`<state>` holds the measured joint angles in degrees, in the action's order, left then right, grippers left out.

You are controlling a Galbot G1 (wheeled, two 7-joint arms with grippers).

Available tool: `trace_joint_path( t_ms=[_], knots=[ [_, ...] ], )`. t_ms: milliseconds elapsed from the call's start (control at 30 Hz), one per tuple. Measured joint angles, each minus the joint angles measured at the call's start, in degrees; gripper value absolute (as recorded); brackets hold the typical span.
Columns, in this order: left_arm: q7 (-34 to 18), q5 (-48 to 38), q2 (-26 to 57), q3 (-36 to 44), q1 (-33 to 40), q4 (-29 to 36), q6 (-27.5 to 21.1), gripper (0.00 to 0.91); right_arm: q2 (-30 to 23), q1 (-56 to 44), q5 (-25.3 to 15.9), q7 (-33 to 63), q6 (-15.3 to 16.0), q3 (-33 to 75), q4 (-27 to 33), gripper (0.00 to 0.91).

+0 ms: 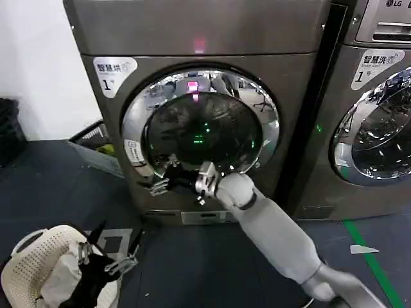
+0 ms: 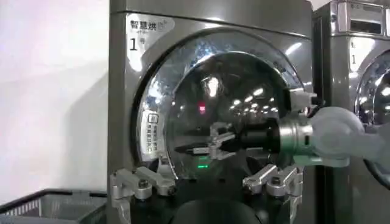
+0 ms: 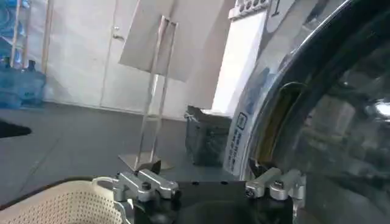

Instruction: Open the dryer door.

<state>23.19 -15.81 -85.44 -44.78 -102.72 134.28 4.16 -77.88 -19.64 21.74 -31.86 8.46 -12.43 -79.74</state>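
A: Nearest us, the left gripper (image 1: pixel 103 256) idles with fingers spread over the white basket (image 1: pixel 38 269), below the dryer (image 1: pixel 192 38).

B: And the right gripper (image 1: pixel 160 181), spread wide, sits at the dryer door (image 1: pixel 257 112)'s lower-left rim. Door looks closed; the swing remains.

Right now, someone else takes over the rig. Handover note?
Right gripper: jaws open, at the lower-left chrome rim of the dryer door, holding nothing.
Left gripper: jaws open, parked low over the white basket, away from the dryer.
Door: sits against the dryer front and looks closed.
Done: the right arm has reached the rim.
Left: catch the rim's edge and swing the door out.
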Motion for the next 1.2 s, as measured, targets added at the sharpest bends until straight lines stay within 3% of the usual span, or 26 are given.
trace_joint_path(
  t_ms=[533, 867, 1200],
  knots=[
    [0.29, 0.54, -0.17, 0.32, 0.04, -0.51, 0.09, 0.907, -3.85, 3.4, -0.14, 0.09, -1.33, -0.88, 7.56, 0.907],
    [1.23, 0.48, 0.5, -0.68, 1.17, -1.39, -1.34, 0.907, -3.23, 3.92, 0.03, -3.43, -0.71, -1.38, 7.75, 0.907],
    [3.95, -1.45, 2.52, -4.88, 5.26, -3.06, -10.87, 0.907, -0.46, 2.48, 2.81, -10.59, 0.28, -1.57, 3.91, 0.907]
  ],
)
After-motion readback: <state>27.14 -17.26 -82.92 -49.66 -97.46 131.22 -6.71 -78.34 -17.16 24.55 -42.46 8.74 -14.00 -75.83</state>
